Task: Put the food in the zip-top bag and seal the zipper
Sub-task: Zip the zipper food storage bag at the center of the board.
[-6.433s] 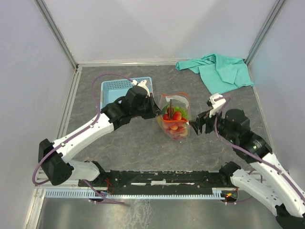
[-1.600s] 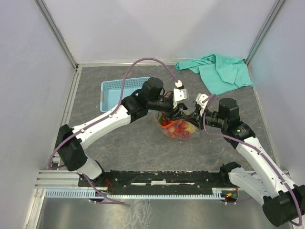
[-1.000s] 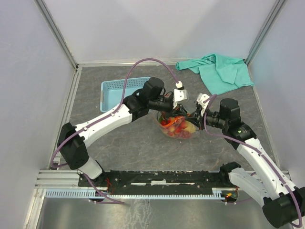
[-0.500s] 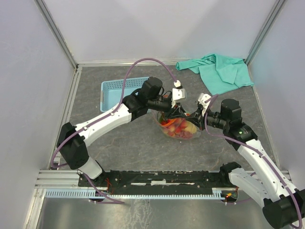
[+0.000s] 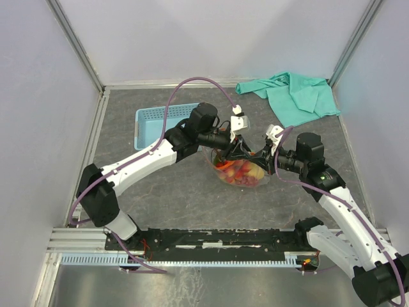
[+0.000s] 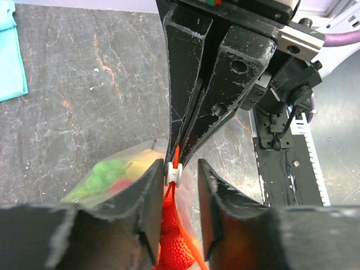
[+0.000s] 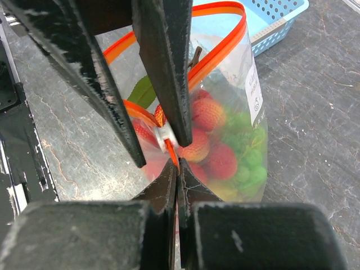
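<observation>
Though arms (image 5: 160,150) hide the bag (image 7: 239,149) mouth overhead, left fingers (image 6: 151,208) stand parted astride the zipper (image 7: 222,52), right fingers (image 7: 171,187) pinch it

A dark grey, stone-patterned tabletop (image 5: 192,192) fills the enclosure. Plain white wall panels (image 5: 217,38) set in aluminium corner posts (image 5: 77,46) close it in. A crumpled teal cloth (image 5: 294,96) lies in the far right corner. The light is soft and even.

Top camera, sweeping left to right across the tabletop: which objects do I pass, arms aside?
light blue plastic lattice basket → clear crinkly plastic zip-top bag → crumpled teal cloth
</observation>
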Available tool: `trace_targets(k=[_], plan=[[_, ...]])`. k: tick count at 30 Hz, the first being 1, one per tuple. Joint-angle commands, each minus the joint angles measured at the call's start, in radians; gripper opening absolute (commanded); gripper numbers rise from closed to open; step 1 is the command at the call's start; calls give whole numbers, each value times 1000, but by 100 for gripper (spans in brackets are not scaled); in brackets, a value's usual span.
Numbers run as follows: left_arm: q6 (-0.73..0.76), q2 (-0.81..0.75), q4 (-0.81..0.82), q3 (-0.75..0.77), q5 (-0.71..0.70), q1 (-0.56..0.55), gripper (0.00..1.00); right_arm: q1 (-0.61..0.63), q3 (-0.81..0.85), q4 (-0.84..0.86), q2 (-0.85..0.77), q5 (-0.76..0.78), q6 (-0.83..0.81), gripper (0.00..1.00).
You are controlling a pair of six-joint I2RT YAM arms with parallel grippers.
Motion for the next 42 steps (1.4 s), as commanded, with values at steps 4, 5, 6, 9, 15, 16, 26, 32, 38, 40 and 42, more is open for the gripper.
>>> trace_targets(k=[4, 5, 6, 9, 15, 16, 26, 32, 38, 40, 42], plan=[[-28, 0, 31, 2, 36, 4, 14, -6, 11, 90, -23, -25, 30, 2], [-13, -3, 12, 3, 23, 4, 11, -7, 10, 90, -30, -18, 31, 2], [3, -4, -12, 4, 9, 5, 9, -8, 8, 90, -37, -11, 33, 2], [44, -22, -74, 4, -47, 11, 7, -15, 3, 90, -55, -6, 36, 2], [58, -77, -104, -21, -93, 75, 7, -29, -1, 77, -74, -16, 44, 2], [61, -86, -106, -26, -100, 82, 7, -31, -2, 74, -77, -16, 45, 2], [102, -108, -175, -21, -138, 87, 3, -39, 1, 48, -96, -6, 46, 2], [81, -105, -178, 9, -86, 71, 3, -39, 62, 27, -32, -104, 59, 25], [67, -86, -165, 39, -77, 44, 3, -39, 82, 95, 32, -157, 97, 36], [64, -80, -163, 51, -72, 36, 3, -39, 93, 100, 52, -170, 109, 36], [58, -79, -158, 58, -71, 30, 3, -39, 101, 101, 67, -176, 113, 32]])
